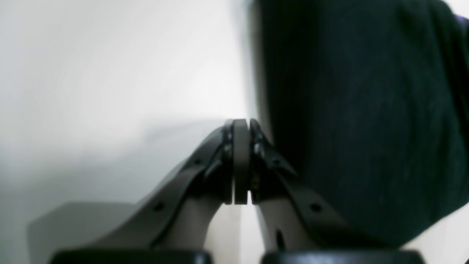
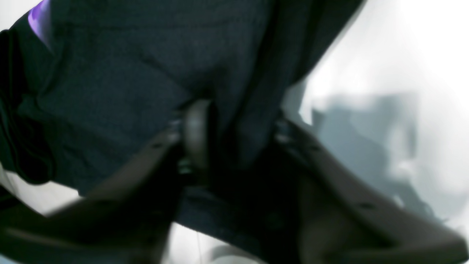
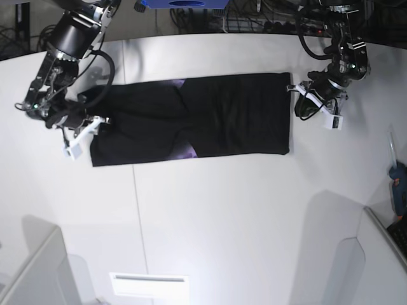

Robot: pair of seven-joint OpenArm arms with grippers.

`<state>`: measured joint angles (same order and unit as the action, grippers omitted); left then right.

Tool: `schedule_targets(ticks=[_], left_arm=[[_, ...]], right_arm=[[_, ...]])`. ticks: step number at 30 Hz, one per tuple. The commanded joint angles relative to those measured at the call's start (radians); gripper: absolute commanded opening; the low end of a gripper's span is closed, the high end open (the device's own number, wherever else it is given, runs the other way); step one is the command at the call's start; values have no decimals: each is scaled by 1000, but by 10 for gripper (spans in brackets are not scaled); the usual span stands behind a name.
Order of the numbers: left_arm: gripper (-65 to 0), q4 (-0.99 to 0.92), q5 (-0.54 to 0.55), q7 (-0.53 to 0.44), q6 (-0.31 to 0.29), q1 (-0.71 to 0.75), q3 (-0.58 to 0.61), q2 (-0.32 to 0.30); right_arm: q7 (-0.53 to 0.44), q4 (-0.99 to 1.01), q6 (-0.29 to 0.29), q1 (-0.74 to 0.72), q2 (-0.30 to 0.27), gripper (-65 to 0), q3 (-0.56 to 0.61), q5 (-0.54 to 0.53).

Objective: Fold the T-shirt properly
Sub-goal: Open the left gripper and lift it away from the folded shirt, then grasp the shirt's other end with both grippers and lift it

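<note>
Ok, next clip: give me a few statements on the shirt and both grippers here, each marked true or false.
1. The T-shirt lies on the white table as a long band. True.
2. The left gripper is wide open. False: its jaws are pressed together with nothing between them, just beside the shirt's edge.
3. The right gripper has black cloth between its jaws. True; the view is blurred, so how tightly it pinches cannot be told.
4. The shirt's whole printed side faces up. False: only small slivers of purple show along the folds.
5. Both arms are at the same end of the shirt. False: one is at each end.
</note>
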<state>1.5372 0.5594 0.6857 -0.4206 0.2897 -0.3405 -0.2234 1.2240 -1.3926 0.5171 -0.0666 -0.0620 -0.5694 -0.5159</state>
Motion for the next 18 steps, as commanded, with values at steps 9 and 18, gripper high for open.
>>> schedule_targets(ticks=[9, 18], left_arm=[[-650, -50, -55, 25, 7, -70, 48, -11], [-650, -45, -201, 27, 7, -89, 117, 77]], right_arm=[[-39, -20, -2, -12, -14, -650, 4, 24], [-39, -282, -65, 41, -11, -650, 171, 26]])
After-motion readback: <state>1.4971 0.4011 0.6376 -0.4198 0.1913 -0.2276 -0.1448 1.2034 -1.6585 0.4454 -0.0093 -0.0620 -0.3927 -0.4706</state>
